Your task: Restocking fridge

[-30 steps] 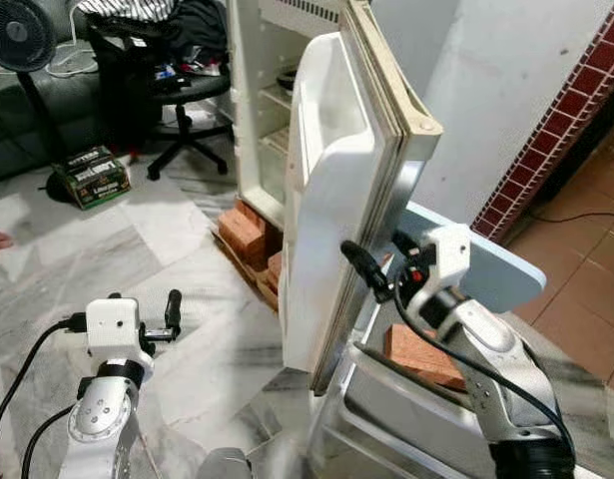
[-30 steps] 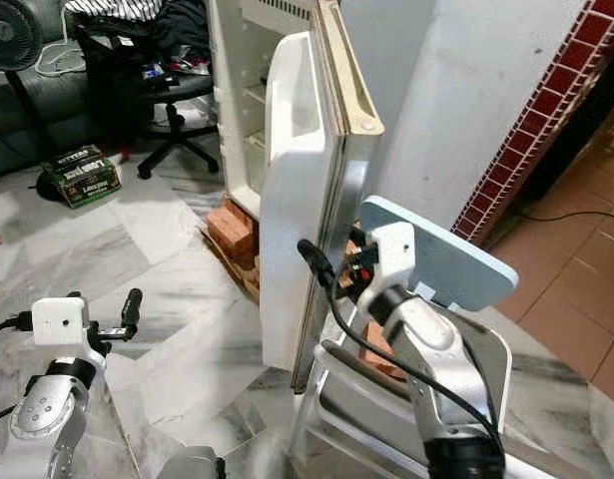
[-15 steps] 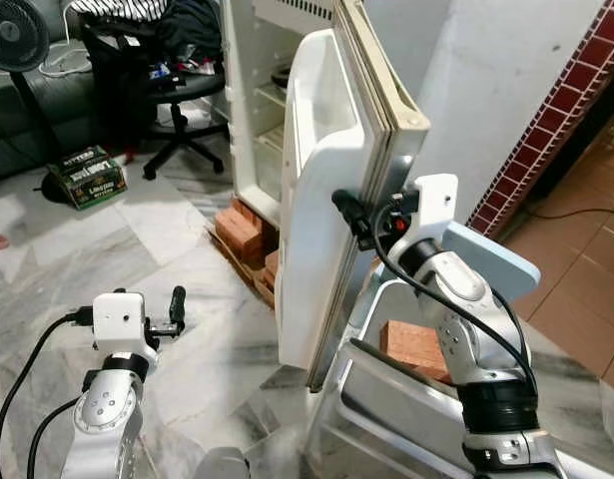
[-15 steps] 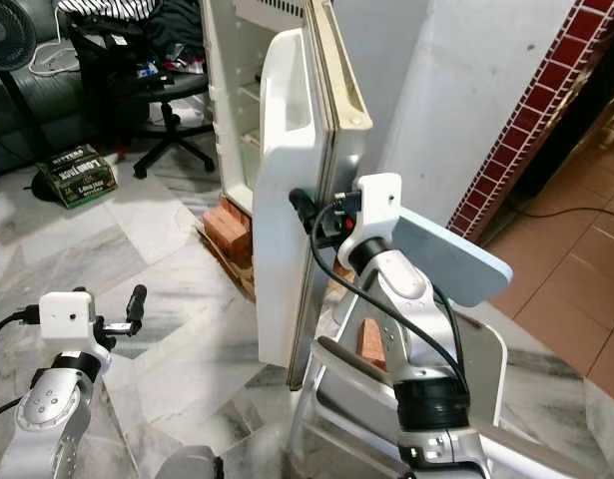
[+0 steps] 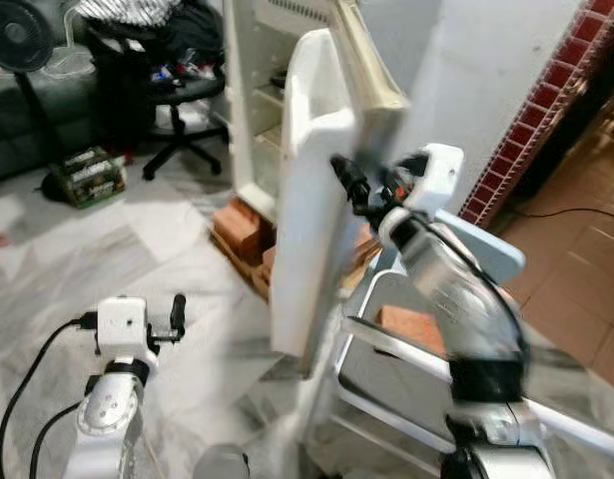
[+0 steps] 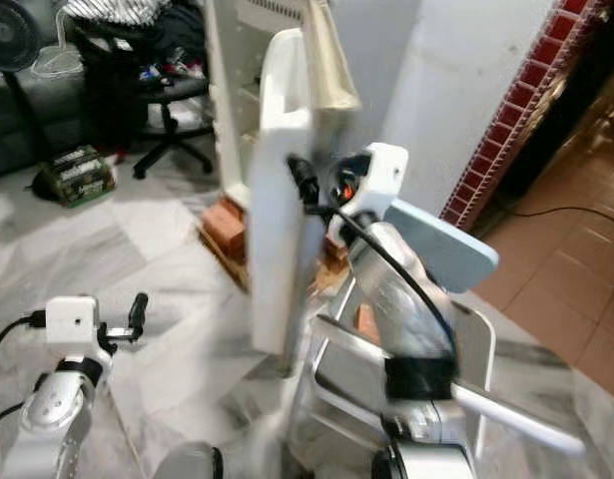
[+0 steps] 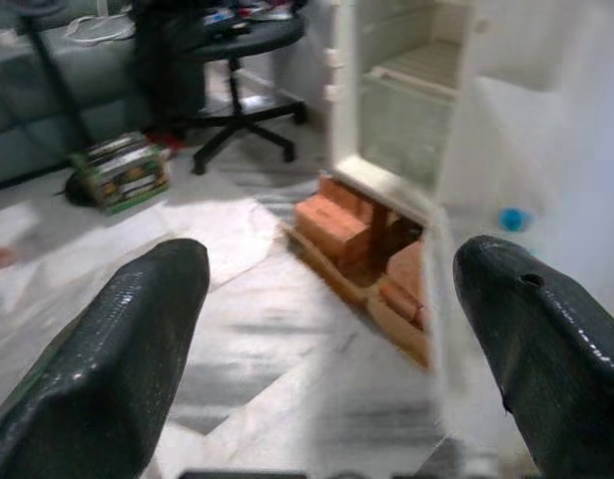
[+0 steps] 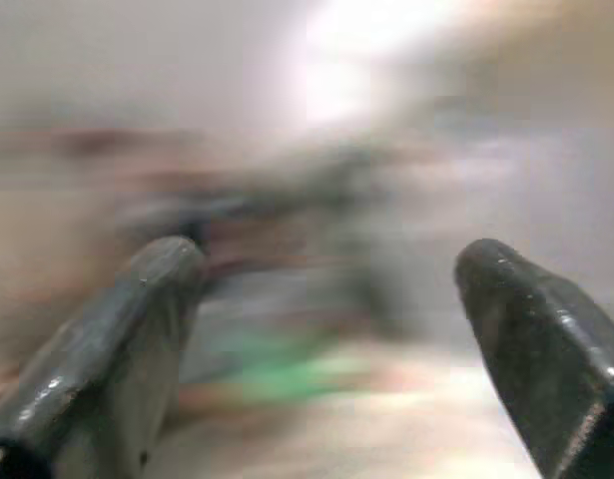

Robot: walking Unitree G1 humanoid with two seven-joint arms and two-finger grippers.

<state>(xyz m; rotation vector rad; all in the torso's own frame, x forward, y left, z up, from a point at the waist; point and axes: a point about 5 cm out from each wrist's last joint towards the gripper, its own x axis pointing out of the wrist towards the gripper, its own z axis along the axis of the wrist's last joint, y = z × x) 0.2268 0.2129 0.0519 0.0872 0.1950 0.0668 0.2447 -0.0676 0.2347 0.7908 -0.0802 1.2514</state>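
Fingers (image 8: 531,329) of right gripper (image 8: 326,299) spread near smooth white fridge door (image 5: 302,200).

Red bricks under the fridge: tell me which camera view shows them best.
The left wrist view: the red bricks sit near the centre, stacked under the fridge, between the left gripper's open fingers. Both eye views show them smaller and blurrier, partly hidden behind the fridge door. The right wrist view is too blurred.

We see even, soft indoor light and motion blur in both eye views. The right wrist view is smeared, with white glare above its fingers (image 8: 137,329).
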